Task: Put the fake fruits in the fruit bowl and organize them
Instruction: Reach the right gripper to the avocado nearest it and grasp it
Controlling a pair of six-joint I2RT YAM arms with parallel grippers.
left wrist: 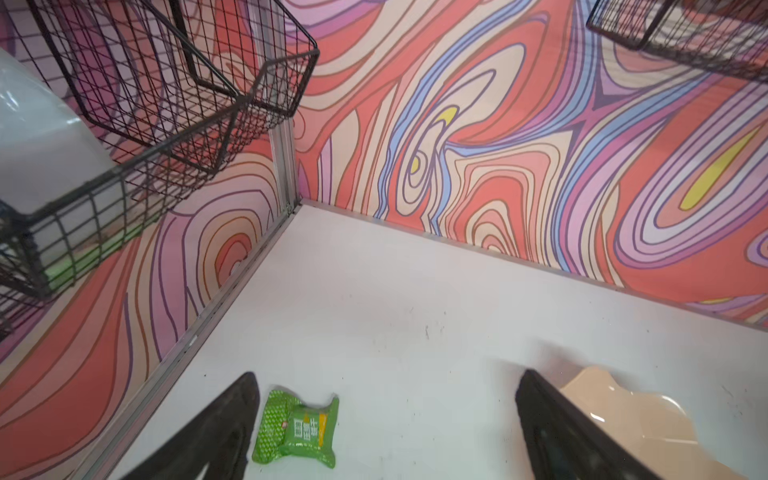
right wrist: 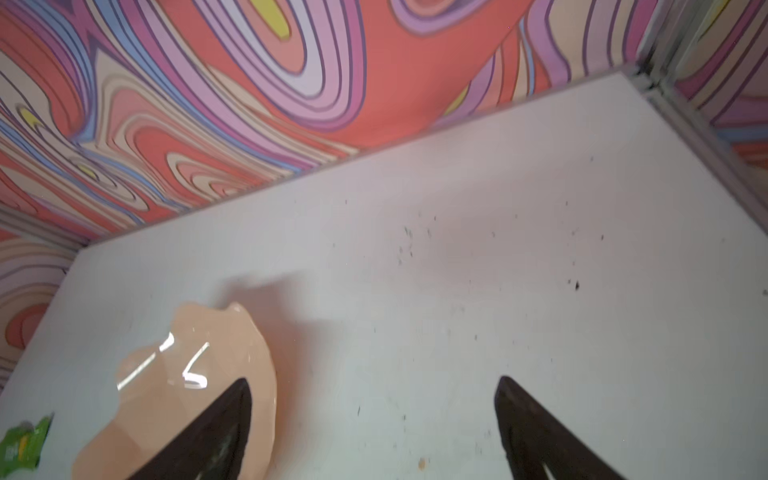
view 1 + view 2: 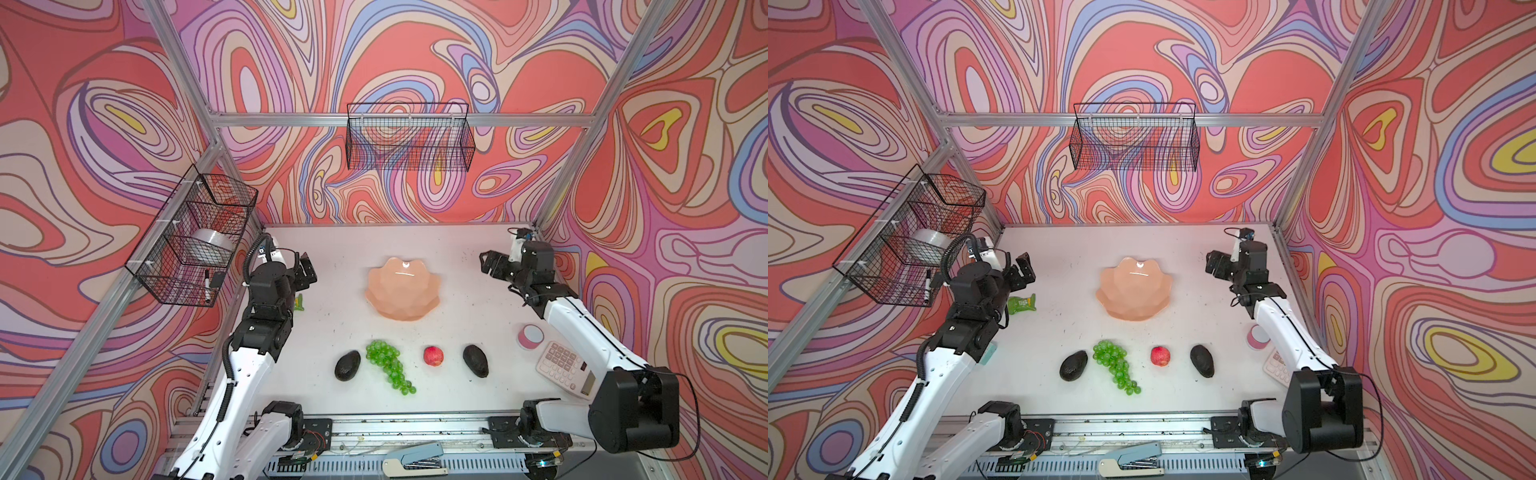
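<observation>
The peach-pink fruit bowl (image 3: 402, 291) (image 3: 1133, 291) stands empty mid-table; its rim also shows in the wrist views (image 1: 623, 415) (image 2: 166, 395). In front of it the fake fruits lie in a row: a dark avocado (image 3: 347, 365) (image 3: 1073, 365), green grapes (image 3: 388, 370) (image 3: 1115, 365), a red apple (image 3: 433, 356) (image 3: 1160, 356) and a second avocado (image 3: 476, 360) (image 3: 1202, 360). My left gripper (image 3: 305, 272) (image 3: 1021, 270) (image 1: 386, 374) hovers open left of the bowl. Open and empty too, my right gripper (image 3: 490, 264) (image 3: 1214, 262) (image 2: 374, 379) hangs to the bowl's right.
A green packet (image 3: 299, 302) (image 3: 1021, 303) (image 1: 297, 428) lies below the left gripper. A pink tape roll (image 3: 530, 336) and a calculator (image 3: 565, 368) sit under the right arm. Black wire baskets hang on the back wall (image 3: 409, 137) and left wall (image 3: 195, 237). A stapler (image 3: 415, 459) rests at the front rail.
</observation>
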